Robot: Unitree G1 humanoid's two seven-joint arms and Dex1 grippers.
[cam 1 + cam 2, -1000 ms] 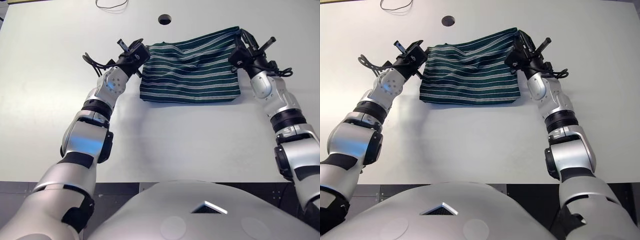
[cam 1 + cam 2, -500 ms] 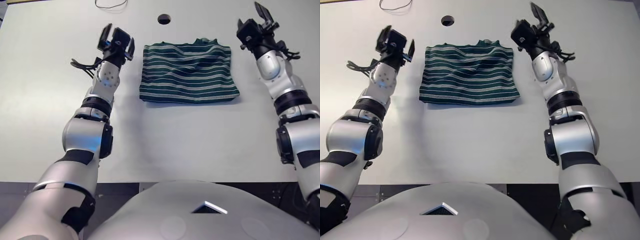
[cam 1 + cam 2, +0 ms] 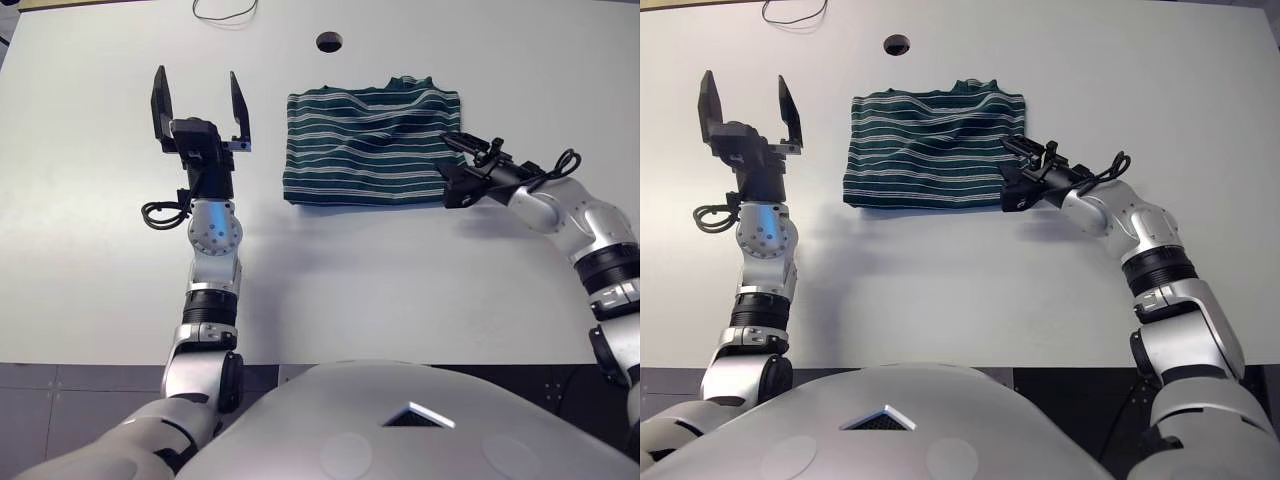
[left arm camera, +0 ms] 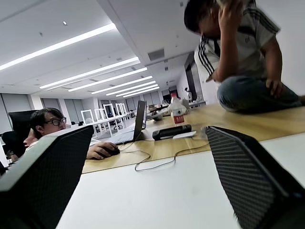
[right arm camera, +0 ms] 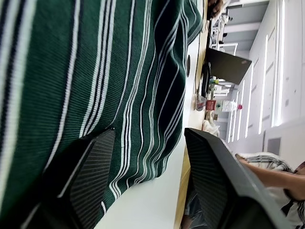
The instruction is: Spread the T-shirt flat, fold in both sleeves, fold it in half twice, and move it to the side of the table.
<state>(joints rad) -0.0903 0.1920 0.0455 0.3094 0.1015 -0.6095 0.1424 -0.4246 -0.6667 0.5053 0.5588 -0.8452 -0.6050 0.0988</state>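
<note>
- My left gripper [image 3: 196, 92]: forearm held forward, fingers pointing away from me and slightly up, spread wide.
- My right gripper [image 3: 452, 170]: arm low, elbow bent, wrist turned inward (toward my left), fingers apart.

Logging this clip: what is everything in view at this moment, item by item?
T-shirt: one, dark green with white stripes, folded, on the far middle of the table.
Table: one, white, under everything.
Round hole: one, dark, in the tabletop beyond the T-shirt.
Cable: one, black, looped at the table's far edge.
Left gripper: one, black, left of the T-shirt and apart from it, fingers open.
Right gripper: one, black, at the T-shirt's near right corner, fingers open.
</note>
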